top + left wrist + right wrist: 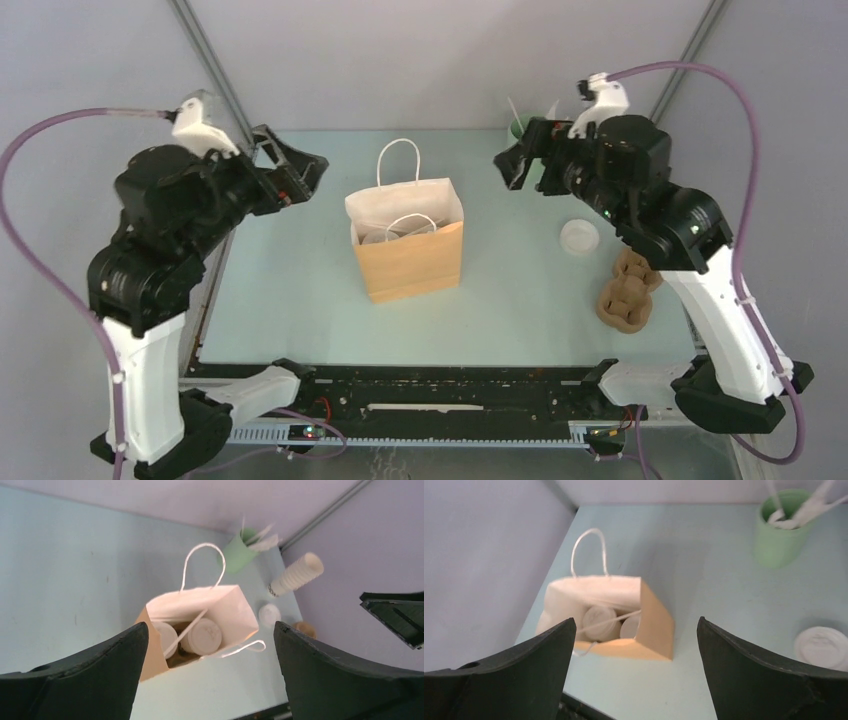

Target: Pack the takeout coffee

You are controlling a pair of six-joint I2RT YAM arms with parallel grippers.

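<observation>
Two lidded cream-white paper cups (204, 636) are seen inside the upright brown paper bag (410, 265).
The left hand (300, 175) and right hand (520, 155) are held spread, clear of it.

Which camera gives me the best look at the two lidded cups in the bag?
Left wrist: it looks down into the open brown paper bag and shows both lidded cups side by side. Right wrist shows them smaller, partly hidden by the bag wall. Top external gives only faint rims in the bag's mouth.
</observation>
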